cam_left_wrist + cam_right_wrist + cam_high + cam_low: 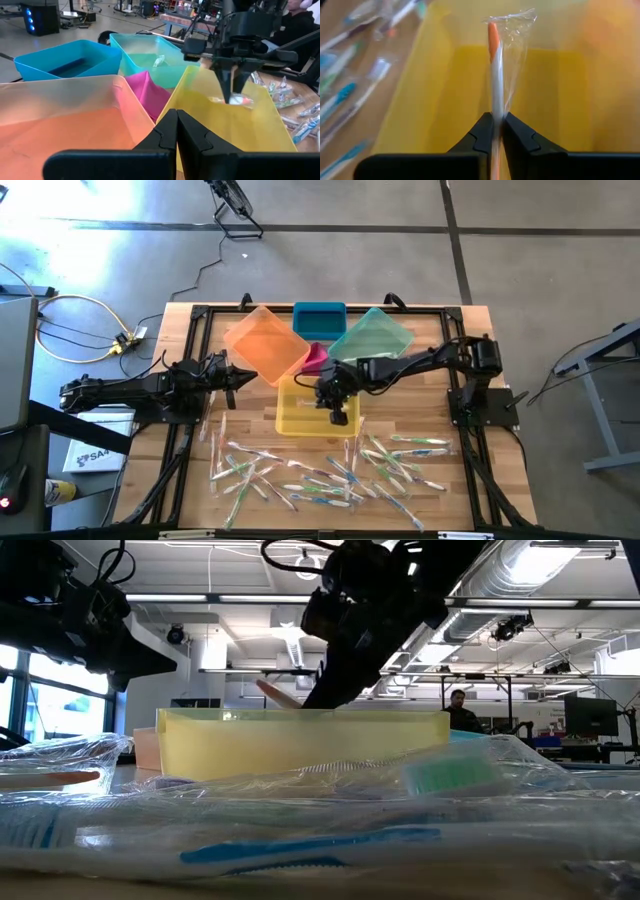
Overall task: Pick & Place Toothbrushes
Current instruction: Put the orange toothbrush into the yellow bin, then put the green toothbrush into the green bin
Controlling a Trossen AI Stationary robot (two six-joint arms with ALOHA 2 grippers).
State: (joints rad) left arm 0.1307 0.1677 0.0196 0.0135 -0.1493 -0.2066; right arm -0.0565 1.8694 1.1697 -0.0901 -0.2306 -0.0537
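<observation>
Your right gripper (pixel 338 412) hangs over the yellow bin (pixel 290 418), and its fingers (pixel 482 131) are pinched narrow on a wrapped toothbrush with an orange tip (pixel 494 75); in the right wrist view the whitish handle runs straight out from between the pads, with the clear wrapper flaring loose at the far end and the yellow floor of the bin directly beneath it. From the left wrist view you can see that same gripper (pixel 235 90) pointing down into the bin, the toothbrush (pixel 239 100) at its fingertips just above the bin's inner wall. The remaining toothbrushes (pixel 330 470) lie scattered on the table (pixel 480 480) in front of the bin, below and to either side of your right gripper, none of them touching it. Beyond the yellow bin, away from the pile, you have the orange bin (pixel 265 340), the pink bin (pixel 314 357), the blue bin (pixel 319 318) and the teal bin (pixel 372 335) crowded together. Your left gripper (pixel 250 375) waits beside the orange bin with its fingers (pixel 170 135) pressed fully together and nothing between them. A person (pixel 460 712) stands far back in the room in the low view
</observation>
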